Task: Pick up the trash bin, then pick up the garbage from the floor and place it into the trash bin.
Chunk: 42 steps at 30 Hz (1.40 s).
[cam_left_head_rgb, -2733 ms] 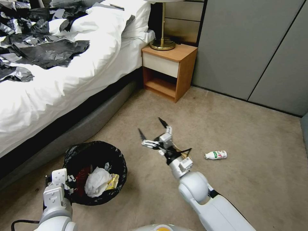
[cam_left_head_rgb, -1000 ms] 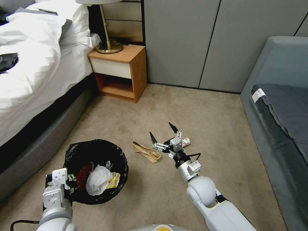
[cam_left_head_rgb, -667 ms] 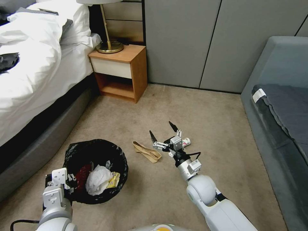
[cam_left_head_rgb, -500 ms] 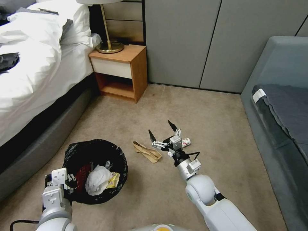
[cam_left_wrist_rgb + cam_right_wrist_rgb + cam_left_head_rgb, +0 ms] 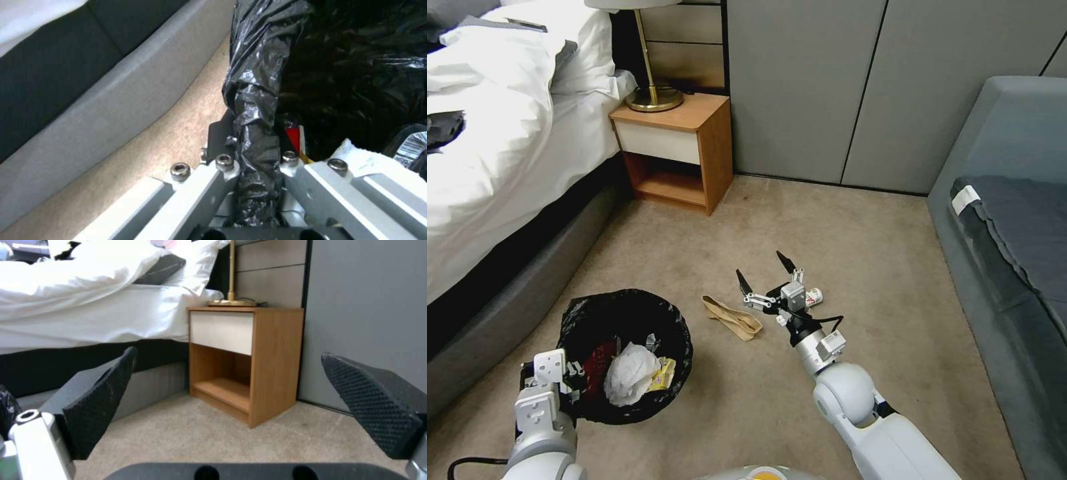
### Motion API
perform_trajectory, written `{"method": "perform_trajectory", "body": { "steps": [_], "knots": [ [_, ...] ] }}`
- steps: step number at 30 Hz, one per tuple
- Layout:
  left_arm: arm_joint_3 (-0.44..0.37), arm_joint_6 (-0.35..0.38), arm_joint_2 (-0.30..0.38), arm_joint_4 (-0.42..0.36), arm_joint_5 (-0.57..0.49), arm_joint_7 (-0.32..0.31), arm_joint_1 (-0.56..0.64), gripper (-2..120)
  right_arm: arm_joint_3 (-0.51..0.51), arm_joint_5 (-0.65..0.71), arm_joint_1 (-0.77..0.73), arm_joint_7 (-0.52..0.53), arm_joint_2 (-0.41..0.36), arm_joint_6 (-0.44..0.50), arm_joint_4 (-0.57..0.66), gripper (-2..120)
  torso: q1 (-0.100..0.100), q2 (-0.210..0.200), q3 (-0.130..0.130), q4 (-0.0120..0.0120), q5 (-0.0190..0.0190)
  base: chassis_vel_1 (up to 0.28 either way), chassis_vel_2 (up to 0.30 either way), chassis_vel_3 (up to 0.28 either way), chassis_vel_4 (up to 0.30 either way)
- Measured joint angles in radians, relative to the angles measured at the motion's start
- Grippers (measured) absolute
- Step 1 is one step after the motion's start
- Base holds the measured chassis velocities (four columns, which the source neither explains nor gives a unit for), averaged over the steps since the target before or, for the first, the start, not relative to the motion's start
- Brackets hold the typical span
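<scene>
Robot base: turned right over the last few seconds, then settled; the bed now lies far left, and a crumpled brown paper bag [image 5: 732, 318] and small bottle [image 5: 812, 296] are within reach. Right gripper [image 5: 762, 271]: empty, jaws spread wide, hovering above the floor between those two pieces of garbage, pick-up not yet begun. Left gripper [image 5: 253, 160]: clamped on the bag-lined rim of the trash bin [image 5: 625, 355], near left, already holding white paper and wrappers.

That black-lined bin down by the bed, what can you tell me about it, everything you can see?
The trash bin is small and round, its walls hidden under a crinkled, glossy black bag folded over the rim. It sits upright, near the bed's grey base. Inside lie a crumpled white paper, a yellow wrapper and something red. The left end effector is shut on its near rim, pinching the bag between its fingers. Whether it rests on the carpet or is lifted, I cannot tell.
</scene>
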Motion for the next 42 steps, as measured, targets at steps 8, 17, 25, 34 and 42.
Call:
{"method": "perform_trajectory", "body": {
  "steps": [8,17,25,34,42],
  "knots": [
    [0.0,-0.001,0.0,0.0,0.0,0.0,-0.003,1,0.002,0.007,0.021,-0.016,0.0,0.007,-0.003,100,0.0,0.0,0.0,0.0001,0.0,-0.136,0.138,0.14,-0.134],
    [0.0,-0.001,-0.001,0.002,0.0,0.001,-0.006,1,0.002,-0.001,0.038,-0.042,0.0,0.04,-0.022,100,0.0,0.0,0.0,0.0001,0.0,-0.027,0.031,0.022,-0.026],
    [0.001,-0.001,-0.002,0.007,0.004,0.001,-0.004,1,-0.109,0.053,0.123,-0.049,-0.088,-0.168,-0.057,100,0.0,0.0,0.0,0.0,0.0001,0.0,0.0,0.0,0.0],
    [0.001,-0.002,-0.004,0.008,0.006,0.002,-0.002,1,-0.294,0.141,0.268,-0.1,-0.104,-0.399,-0.229,100,0.0,0.0,0.0,0.0002,0.0,0.0,0.0,0.0,0.0],
    [0.001,-0.002,-0.003,0.008,0.006,0.002,-0.002,1,-0.387,0.068,0.345,-0.164,-0.036,-0.38,-0.444,100,0.0,0.0,0.0,0.0002,0.0,0.0,0.0,0.0,0.0]
  ]
}}
